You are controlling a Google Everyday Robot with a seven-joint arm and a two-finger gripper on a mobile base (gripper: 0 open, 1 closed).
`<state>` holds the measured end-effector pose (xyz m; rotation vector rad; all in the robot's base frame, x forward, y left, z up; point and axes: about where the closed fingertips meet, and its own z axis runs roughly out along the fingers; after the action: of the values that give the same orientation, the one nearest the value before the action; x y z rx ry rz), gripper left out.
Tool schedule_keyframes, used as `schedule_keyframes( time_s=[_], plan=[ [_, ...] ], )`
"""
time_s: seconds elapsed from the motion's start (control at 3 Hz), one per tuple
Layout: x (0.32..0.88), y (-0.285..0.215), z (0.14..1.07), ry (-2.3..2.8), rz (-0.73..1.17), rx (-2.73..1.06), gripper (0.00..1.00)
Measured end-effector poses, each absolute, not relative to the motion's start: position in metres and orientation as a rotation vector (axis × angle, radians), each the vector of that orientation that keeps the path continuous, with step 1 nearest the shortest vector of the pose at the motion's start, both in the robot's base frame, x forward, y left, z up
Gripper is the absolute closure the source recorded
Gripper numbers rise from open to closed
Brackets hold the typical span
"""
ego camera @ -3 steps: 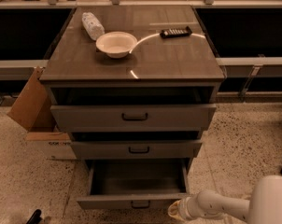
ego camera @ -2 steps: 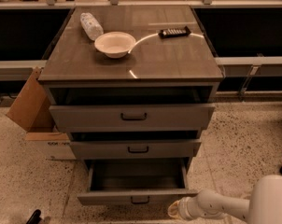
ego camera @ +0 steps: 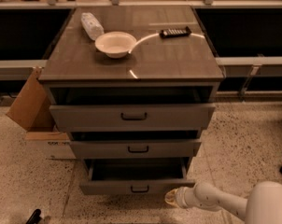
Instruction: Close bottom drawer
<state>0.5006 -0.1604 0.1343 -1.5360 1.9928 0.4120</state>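
Bottom drawer (ego camera: 108,186) not yet closed.
It stands pulled out, lowest of the three; the tool (ego camera: 171,198) waits just beside its right front corner, whether clenched or released I cannot tell.

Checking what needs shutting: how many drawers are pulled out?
3: the top drawer, the middle drawer below it, and the bottom drawer. The hand sits low by the bottom drawer's right front corner.
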Motion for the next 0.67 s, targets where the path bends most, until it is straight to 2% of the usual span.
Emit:
schedule_keyframes(
  time_s=[0.67],
  plan=[
    [0.577,-0.16,0.138,1.912,0.35,-1.442,1.0]
  ],
)
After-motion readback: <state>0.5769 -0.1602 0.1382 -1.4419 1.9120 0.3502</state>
